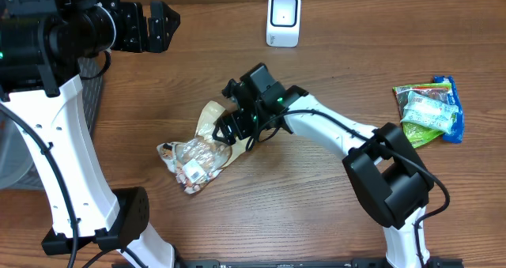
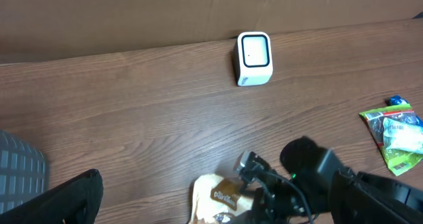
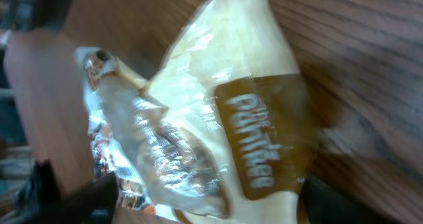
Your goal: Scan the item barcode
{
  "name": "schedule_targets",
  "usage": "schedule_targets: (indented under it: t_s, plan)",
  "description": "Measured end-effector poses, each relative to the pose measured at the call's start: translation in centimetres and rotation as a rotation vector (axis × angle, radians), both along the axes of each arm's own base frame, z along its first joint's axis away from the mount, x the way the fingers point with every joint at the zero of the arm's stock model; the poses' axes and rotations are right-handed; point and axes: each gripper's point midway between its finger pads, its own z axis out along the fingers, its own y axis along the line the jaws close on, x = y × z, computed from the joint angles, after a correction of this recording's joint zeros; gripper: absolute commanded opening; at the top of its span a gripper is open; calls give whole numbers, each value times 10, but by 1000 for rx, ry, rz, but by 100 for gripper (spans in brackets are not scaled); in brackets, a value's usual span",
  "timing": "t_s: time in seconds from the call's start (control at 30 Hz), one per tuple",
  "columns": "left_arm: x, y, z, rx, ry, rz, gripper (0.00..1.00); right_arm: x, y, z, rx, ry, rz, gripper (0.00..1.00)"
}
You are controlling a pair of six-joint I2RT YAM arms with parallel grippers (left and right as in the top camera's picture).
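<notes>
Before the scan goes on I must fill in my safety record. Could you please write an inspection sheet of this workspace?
Surface: wooden table, brown wood grain.
Job's things: white barcode scanner upright at the far edge; clear-and-tan snack bag lying mid-table, apart from the scanner.
Clutter: green and blue snack packets piled at the right; grey ribbed object at the left edge.
Grippers: left gripper open, at the far left, holding nothing; right gripper open over the snack bag, contact cannot be told.
Cables: black cables run along both arms.
Surroundings: brown board behind the table.
</notes>
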Motion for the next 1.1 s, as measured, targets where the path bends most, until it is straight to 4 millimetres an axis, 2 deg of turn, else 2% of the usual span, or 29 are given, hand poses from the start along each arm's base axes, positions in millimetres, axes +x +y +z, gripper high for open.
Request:
schedule_targets:
  t_s: [0.1, 0.17, 0.27, 0.37, 0.4, 0.47, 0.5, 0.6, 0.7, 0.83, 0.9, 0.93, 1.1]
  plan:
    - [0, 0, 0, 0, 0, 0, 100, 0, -1, -5, -41, 39, -81, 31]
    - [0, 0, 0, 0, 0, 0, 100, 0, -5, -9, -67, 65, -122, 15]
    - [0, 0, 0, 0, 0, 0, 100, -1, -11, -13, -99, 106, -178, 5]
    - [0, 0, 0, 0, 0, 0, 100, 0, -13, -14, -110, 126, -211, 4]
    - [0, 0, 0, 0, 0, 0, 100, 0, -13, -14, -109, 127, -216, 11]
    - [0, 0, 0, 0, 0, 0, 100, 3, -11, -12, -96, 123, -229, 40]
    - [0, 0, 0, 0, 0, 0, 100, 7, -8, -10, -83, 111, -235, 45]
    - [0, 0, 0, 0, 0, 0, 100, 19, 0, -4, -46, 47, -240, 46]
    - [0, 0, 0, 0, 0, 0, 100, 25, 7, -6, -34, 6, -246, 45]
    - [0, 0, 0, 0, 0, 0, 100, 23, 18, -31, -44, 8, -246, 36]
    - [0, 0, 0, 0, 0, 0, 100, 18, 19, -47, -64, 37, -246, 13]
    - [0, 0, 0, 0, 0, 0, 100, 17, 21, -49, -60, 45, -244, 4]
    - [0, 0, 0, 0, 0, 0, 100, 6, 18, -51, -66, 120, -241, 4]
